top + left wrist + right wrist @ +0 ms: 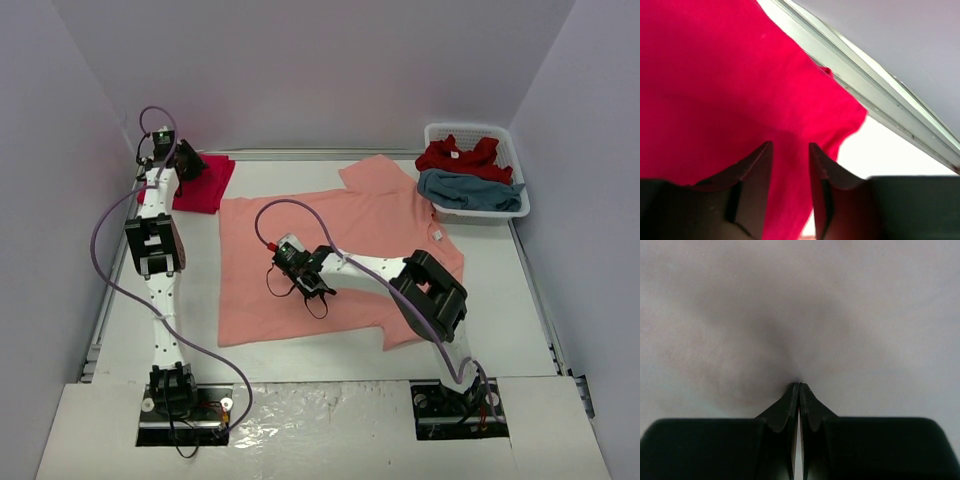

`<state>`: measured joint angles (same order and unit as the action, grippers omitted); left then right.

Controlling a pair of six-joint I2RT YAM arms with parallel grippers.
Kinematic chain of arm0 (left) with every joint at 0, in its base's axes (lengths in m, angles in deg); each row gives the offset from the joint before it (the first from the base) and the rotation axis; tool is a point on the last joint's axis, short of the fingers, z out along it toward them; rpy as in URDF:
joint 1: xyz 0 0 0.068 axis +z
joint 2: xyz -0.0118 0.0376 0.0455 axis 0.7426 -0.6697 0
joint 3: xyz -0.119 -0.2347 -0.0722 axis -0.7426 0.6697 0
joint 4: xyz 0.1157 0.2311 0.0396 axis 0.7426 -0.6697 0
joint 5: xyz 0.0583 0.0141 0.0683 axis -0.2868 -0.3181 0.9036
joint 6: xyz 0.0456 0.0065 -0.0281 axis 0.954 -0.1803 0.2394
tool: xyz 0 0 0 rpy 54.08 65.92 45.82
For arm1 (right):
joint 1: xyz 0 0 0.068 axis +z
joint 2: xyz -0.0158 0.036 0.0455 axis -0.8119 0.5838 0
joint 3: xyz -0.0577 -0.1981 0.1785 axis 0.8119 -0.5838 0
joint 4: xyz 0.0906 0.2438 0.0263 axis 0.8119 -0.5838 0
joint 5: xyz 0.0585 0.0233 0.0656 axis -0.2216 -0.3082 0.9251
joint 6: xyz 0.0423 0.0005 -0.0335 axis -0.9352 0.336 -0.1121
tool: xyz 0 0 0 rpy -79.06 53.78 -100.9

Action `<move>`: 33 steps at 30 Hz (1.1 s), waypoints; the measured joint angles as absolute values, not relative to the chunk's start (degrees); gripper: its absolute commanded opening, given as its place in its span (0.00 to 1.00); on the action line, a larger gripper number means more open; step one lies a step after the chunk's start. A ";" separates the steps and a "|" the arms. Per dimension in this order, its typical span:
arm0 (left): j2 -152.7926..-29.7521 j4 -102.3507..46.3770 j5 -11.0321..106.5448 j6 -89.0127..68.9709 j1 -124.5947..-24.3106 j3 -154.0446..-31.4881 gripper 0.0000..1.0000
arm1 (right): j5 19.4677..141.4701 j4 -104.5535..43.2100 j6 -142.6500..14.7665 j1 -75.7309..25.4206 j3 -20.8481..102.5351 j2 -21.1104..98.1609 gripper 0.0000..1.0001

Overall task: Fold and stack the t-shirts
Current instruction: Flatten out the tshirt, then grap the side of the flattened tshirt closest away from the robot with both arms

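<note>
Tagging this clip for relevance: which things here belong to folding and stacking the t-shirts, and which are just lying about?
Job:
salmon t-shirt, spread flat
folded crimson t-shirt, far left
red t-shirt, in the basket
teal t-shirt, in the basket

Lying about:
white basket, far right

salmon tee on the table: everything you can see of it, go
The salmon t-shirt is plain, soft-looking cloth with short sleeves, spread open and mostly flat mid-way across the white table. Its hem faces left. Its neck, with a small white label, faces right, close to the basket. One sleeve points to the far side, the other to the near side. The right tool is shut on it, with creases converging at its tips.
</note>
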<state>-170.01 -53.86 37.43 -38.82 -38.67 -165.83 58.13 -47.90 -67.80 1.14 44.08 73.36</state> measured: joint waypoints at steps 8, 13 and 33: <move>-151.48 -52.42 37.38 -39.02 -39.75 -151.68 0.45 | 58.19 -48.45 -68.22 2.16 44.21 73.14 0.00; -133.36 -48.13 37.82 -38.97 -42.37 -135.90 0.47 | 57.95 -49.19 -68.07 2.45 44.28 71.88 0.00; -68.01 -48.18 50.96 -35.91 -57.28 -82.00 0.49 | 58.76 -49.87 -67.37 5.51 49.44 68.69 0.00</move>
